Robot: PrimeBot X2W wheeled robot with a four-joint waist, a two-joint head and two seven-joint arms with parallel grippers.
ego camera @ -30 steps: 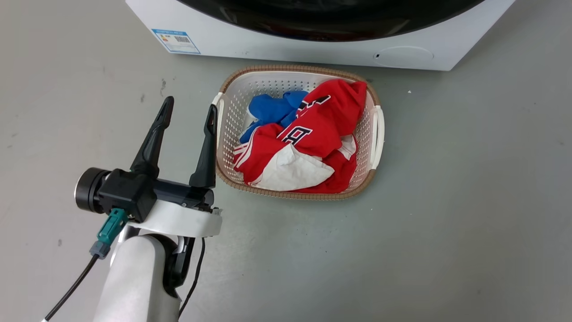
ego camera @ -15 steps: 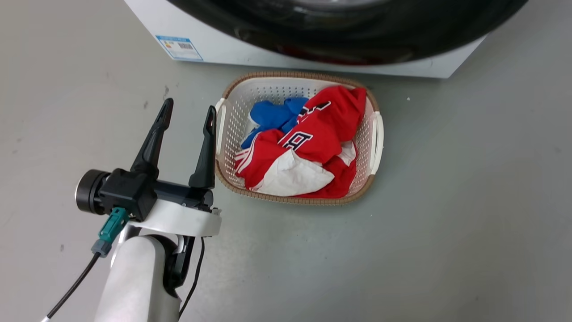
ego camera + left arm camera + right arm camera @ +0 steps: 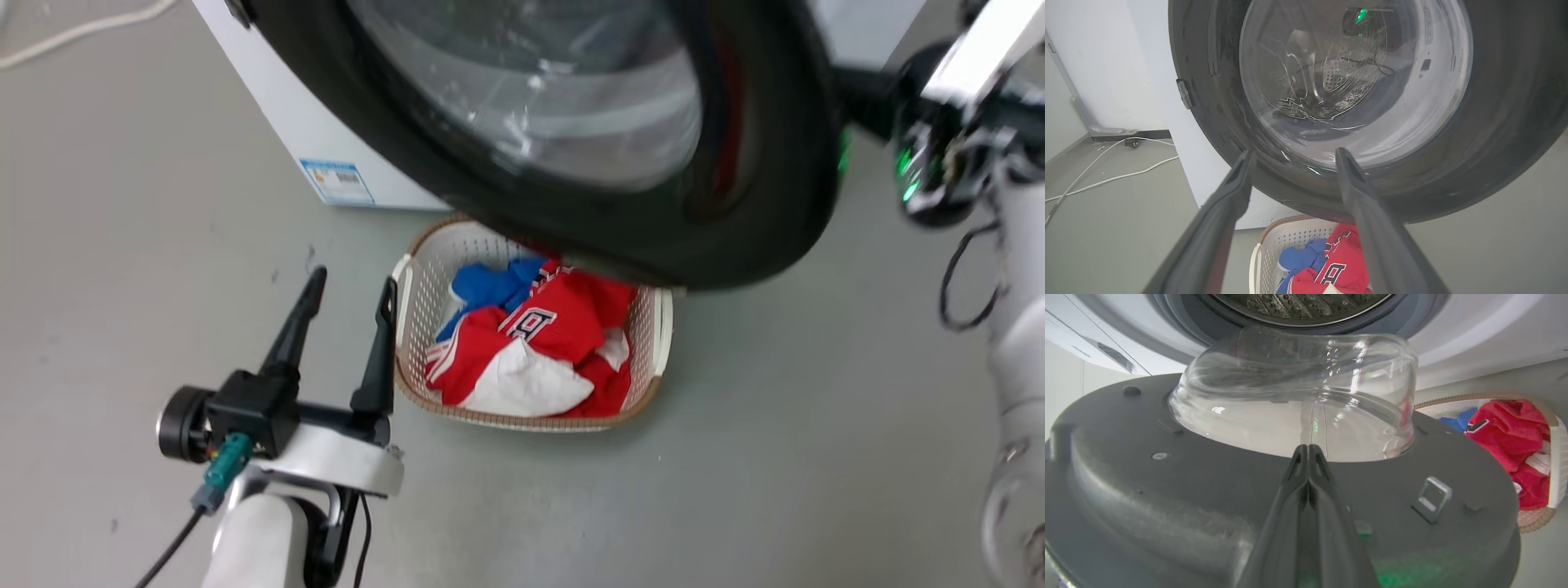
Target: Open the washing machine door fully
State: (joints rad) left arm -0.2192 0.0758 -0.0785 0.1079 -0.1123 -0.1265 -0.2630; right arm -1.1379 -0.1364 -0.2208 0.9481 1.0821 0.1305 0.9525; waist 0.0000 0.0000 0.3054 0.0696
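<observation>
Washing machine door is standing part-open above the laundry basket, its inner face lying right under the right gripper, jaws pinched together empty, while the left gripper is hovering wide-jawed, farther off, facing the outer glass.

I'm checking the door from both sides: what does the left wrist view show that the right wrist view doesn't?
Left wrist view: the glossy outer face of the washing machine door, the open left pincer, a white cable. Right wrist view: the door's inner side with its bulging glass bowl, a metal latch loop, the drum opening, the shut right pincer. Both: the door and the laundry basket of red and blue clothes.
</observation>
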